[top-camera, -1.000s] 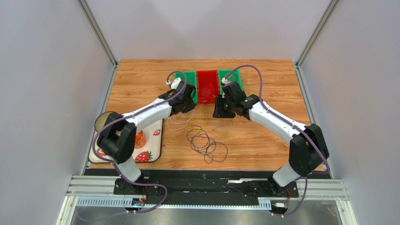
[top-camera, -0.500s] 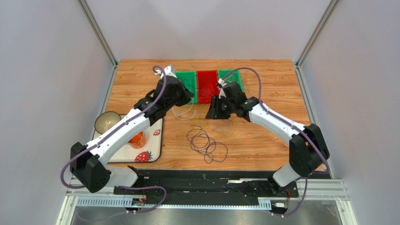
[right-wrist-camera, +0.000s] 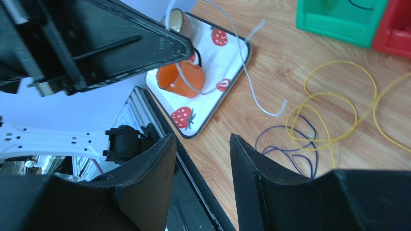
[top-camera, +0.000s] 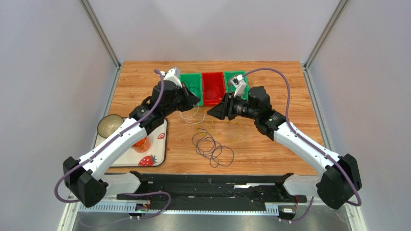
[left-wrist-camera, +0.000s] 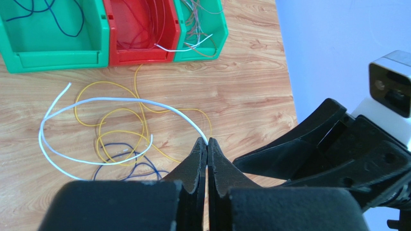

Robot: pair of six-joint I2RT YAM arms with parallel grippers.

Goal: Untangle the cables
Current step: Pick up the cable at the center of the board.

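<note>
Top external view: we see both arms reaching over a wood table (top-camera: 275,139) twd three bins at the back. The cables are in two places: some in the bins, the rest loose mid-table just in front of them.

Left gripper (left-wrist-camera: 207,144) is clamped tight partway along the white cable (left-wrist-camera: 120,99), which trails in a long loop down twd the table. Right gripper (right-wrist-camera: 201,139) has its jaws parted w/ nothing btwn them, and it hovers just beside the left one.

Done so far, we judge: the left green bin (left-wrist-camera: 53,57) has dark cables in it, the red bin (left-wrist-camera: 142,55) reddish ones, the right green bin (left-wrist-camera: 200,48) pale ones, so sorting is partly through.

Left to do: the white cable is lifted but not binned. In the left wrist view its loop crosses the yellow cables (right-wrist-camera: 337,61), and we can't tell if it hangs free of them. The yellow cables overlap the dark purple cables (top-camera: 211,147) on the wood, so those prob. need pulling apart & binning too.
</note>
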